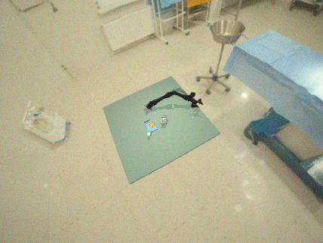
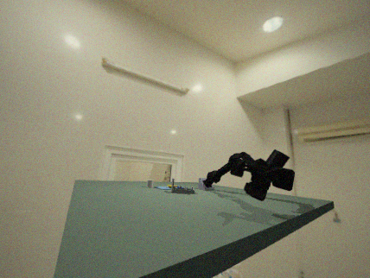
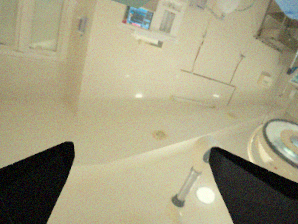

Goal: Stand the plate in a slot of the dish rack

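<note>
The plate [image 1: 150, 124] [image 2: 163, 187] is small and blue with a yellow spot. It lies flat on the green table top [image 1: 170, 151] [image 2: 130, 233], just left of the small grey dish rack [image 1: 164, 121] [image 2: 182, 190]. My gripper [image 1: 199, 102] [image 2: 256, 192] [image 3: 144, 152] is open and empty. It is stretched out to the table's far right side, well away from the plate and the rack. The wrist view shows only the room's floor and furniture between the two dark fingers, with neither the plate nor the rack in it.
A small pale cup [image 1: 149, 133] [image 2: 149, 183] stands by the plate. The arm's base [image 1: 146, 109] [image 2: 202, 183] sits behind the rack. Off the table, a steel basin on a stand [image 1: 226, 28] and a blue draped bed [image 1: 279, 64] stand to the right.
</note>
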`<state>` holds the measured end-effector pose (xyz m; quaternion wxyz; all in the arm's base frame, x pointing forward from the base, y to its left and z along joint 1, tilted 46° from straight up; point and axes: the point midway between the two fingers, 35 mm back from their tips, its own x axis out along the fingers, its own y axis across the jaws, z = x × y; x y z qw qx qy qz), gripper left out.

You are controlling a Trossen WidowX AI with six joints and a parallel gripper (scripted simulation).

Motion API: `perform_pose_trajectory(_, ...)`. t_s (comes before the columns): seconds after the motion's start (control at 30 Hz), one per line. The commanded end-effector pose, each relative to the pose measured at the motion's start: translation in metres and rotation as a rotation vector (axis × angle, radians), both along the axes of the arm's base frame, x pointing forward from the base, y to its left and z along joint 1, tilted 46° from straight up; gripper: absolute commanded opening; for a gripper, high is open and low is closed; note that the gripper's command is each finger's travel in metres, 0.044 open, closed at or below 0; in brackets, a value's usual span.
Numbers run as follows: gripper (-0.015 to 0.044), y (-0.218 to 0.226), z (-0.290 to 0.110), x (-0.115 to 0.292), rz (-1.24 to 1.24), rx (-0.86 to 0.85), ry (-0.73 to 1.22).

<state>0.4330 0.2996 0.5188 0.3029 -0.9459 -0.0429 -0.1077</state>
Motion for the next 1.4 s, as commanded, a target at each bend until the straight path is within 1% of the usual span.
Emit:
perform_pose_trajectory(0.0,0.0400,-0.003,-0.018,0.015,0.005,0.000,0.038)
perform_pose_trajectory(0.13,0.0400,-0.010,-0.025,0.022,0.010,0.064,0.052)
perform_pose_trajectory(0.63,0.0400,-0.061,-0.092,0.085,-0.007,0.080,0.240)
perform_pose_trajectory(0.97,0.0400,-0.108,-0.143,0.112,-0.040,0.105,0.402)
perform_pose_trajectory(1.37,0.0400,-0.171,-0.204,0.134,-0.104,0.201,0.593)
